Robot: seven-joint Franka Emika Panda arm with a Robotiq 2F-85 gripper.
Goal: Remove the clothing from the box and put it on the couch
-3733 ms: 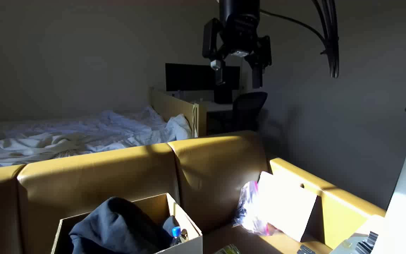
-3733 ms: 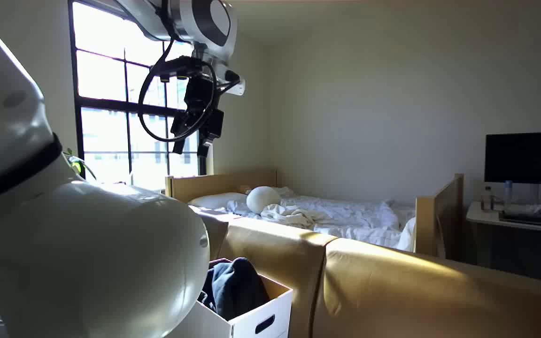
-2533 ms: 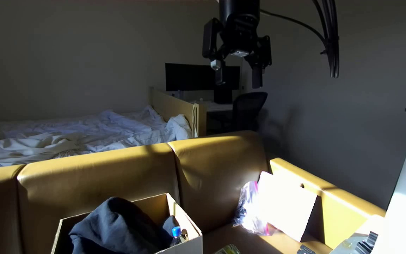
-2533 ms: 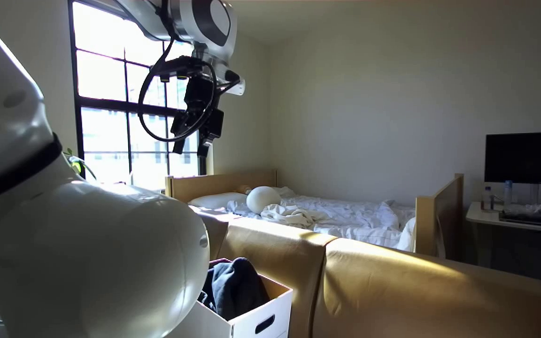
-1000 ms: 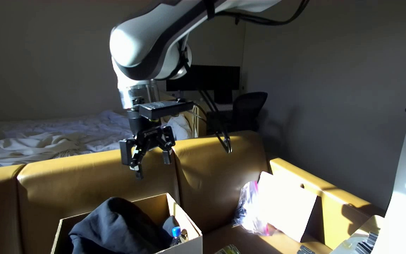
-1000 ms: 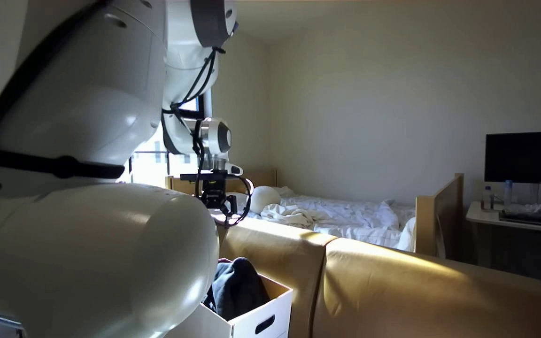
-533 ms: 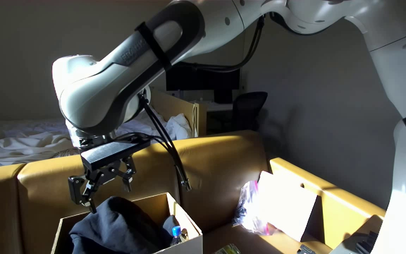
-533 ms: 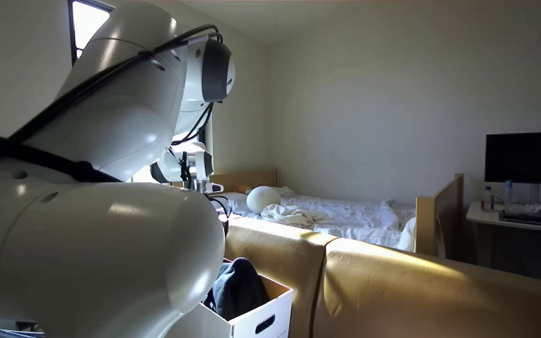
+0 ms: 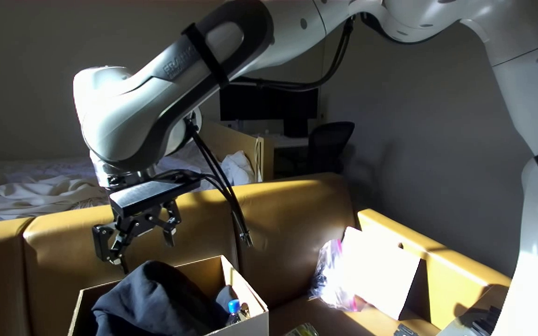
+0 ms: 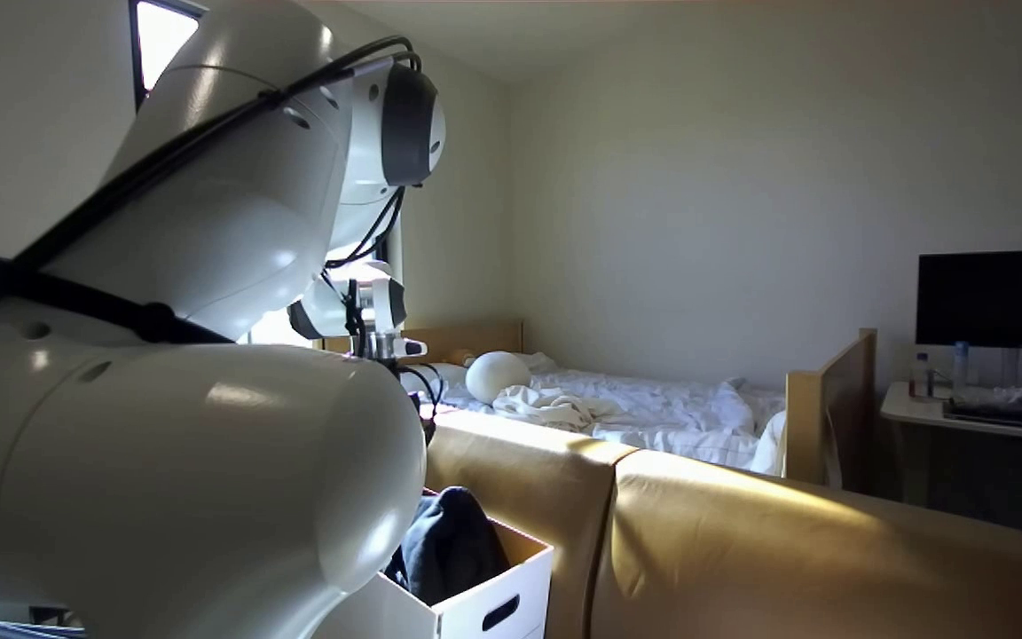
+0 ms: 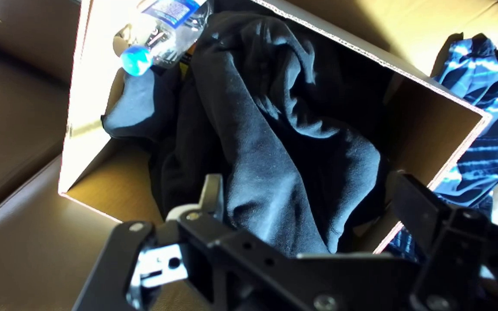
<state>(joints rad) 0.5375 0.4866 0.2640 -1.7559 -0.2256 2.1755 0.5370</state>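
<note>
The dark navy clothing (image 9: 152, 298) lies bunched in the cardboard box (image 9: 245, 326), with a fold rising above the rim. The clothing (image 10: 451, 546) and box (image 10: 529, 577) also show in an exterior view, partly behind the arm. The box stands on the yellow couch (image 9: 63, 247). My gripper (image 9: 146, 254) is open and empty, just above the clothing's raised fold near the box's back side. In the wrist view, the clothing (image 11: 266, 160) spreads beneath and between the open fingers of the gripper (image 11: 309, 190). In an exterior view the arm hides most of the gripper.
A blue-capped bottle (image 11: 136, 60) stands in a box corner beside the clothing. Shiny blue material (image 11: 482, 129) lies outside the box. A clear plastic bag (image 9: 332, 275) and a pale board (image 9: 376, 275) lean at the couch's end. The couch back (image 9: 292, 219) rises behind.
The arm stood still high up, then swung over and came down above the box. In the last half second the gripper rose slightly. It stays open; clothing and box have not moved.
</note>
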